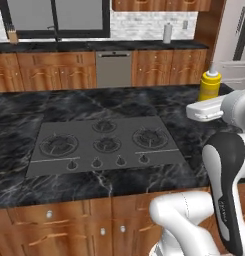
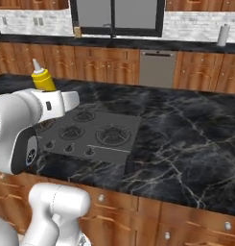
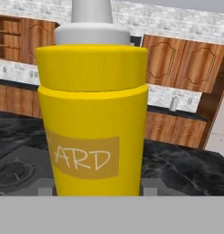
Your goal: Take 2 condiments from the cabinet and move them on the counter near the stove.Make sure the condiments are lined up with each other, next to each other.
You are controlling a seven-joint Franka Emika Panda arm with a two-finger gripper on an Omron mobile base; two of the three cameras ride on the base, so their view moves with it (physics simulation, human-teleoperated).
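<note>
A home kitchen — gas stove point(image 1: 105, 141) in black marble counter point(image 1: 24, 107), wooden drawers point(image 1: 54, 214).

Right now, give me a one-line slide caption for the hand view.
Yellow squeeze bottle upright between the pincer fingertips, stove and black marble counter behind.

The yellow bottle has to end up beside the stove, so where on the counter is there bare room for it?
Bare black counter runs right of the stove, and a strip lies between the stove and the counter's far edge. It is crowded only where the gripper holds the yellow bottle.
</note>
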